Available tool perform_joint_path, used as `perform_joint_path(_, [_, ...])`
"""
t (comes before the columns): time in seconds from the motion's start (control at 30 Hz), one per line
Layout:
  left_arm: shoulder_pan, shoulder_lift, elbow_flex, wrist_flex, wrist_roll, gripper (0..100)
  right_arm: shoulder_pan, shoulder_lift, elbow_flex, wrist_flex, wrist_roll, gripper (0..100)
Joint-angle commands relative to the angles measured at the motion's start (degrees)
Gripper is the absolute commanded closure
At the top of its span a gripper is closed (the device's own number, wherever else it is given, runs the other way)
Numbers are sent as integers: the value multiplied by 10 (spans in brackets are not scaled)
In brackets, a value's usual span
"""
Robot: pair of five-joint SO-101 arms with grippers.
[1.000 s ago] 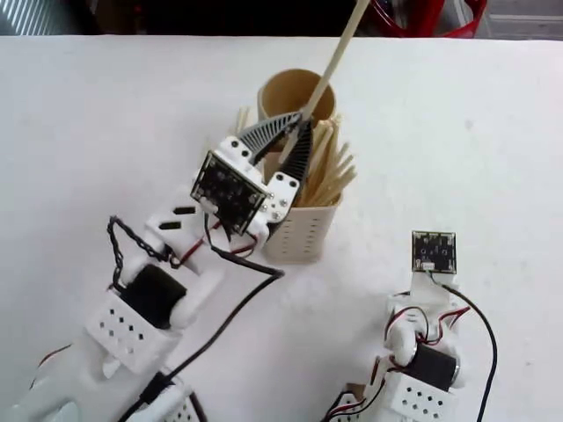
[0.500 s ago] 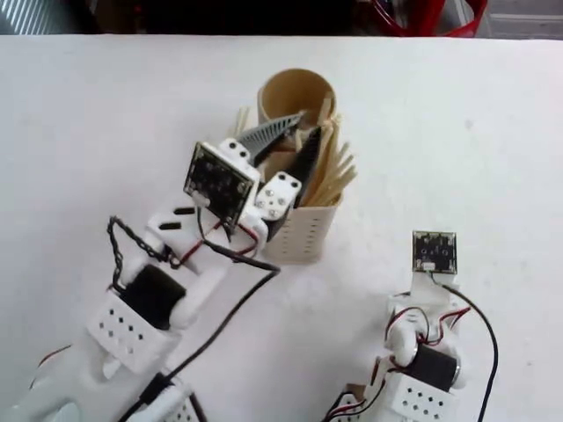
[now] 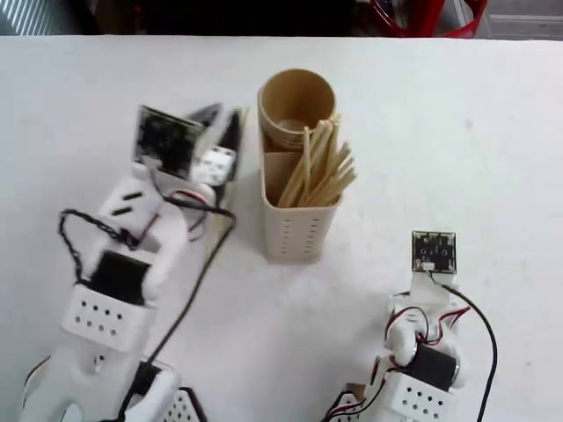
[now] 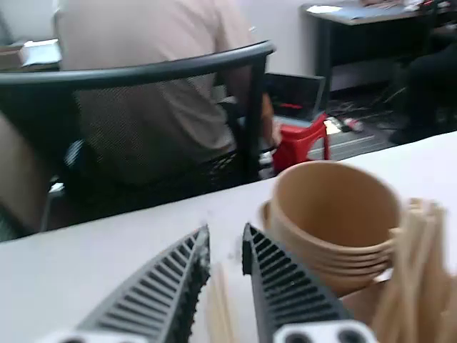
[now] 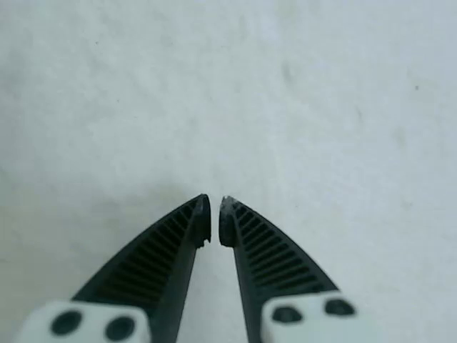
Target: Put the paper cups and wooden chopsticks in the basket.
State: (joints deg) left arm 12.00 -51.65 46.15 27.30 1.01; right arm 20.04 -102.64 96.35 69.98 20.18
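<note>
White counter (image 3: 457, 132), basket (image 3: 299, 224) standing toward its far edge, with paper cups (image 3: 296, 105) and wooden chopsticks (image 3: 321, 171) inside.
From above the cups read as one, while the left wrist view shows stacked rims. Left jaws sit beside the basket, slightly parted, holding nothing; right jaws are closed above the counter near its front edge.

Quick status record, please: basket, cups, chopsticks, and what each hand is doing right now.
basket: upright on the table
paper cups: stacked, standing in the basket's far end
wooden chopsticks: bundle leaning in the basket's nearer part, ends above the rim
left hand: beside the basket at the cups' end, narrow gap between fingers, nothing gripped
right hand: pointed down at bare table, fingers nearly touching, empty
</note>
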Motion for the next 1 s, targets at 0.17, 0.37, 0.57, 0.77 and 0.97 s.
perform_joint_path(0.17, [-139,207,10,34,1,899,6,-6,5,-6,-4,963])
perform_joint_path(0.37, [-117,465,-145,109,-57,899,6,-6,5,-6,-4,963])
perform_joint_path(0.57, [-125,633,-297,215,-56,902,6,-6,5,-6,-4,963])
perform_joint_path(0.77, [-136,691,-332,227,-61,902,6,-6,5,-6,-4,963])
perform_joint_path(0.97, [-165,715,-359,260,-55,899,6,-6,5,-6,-4,963])
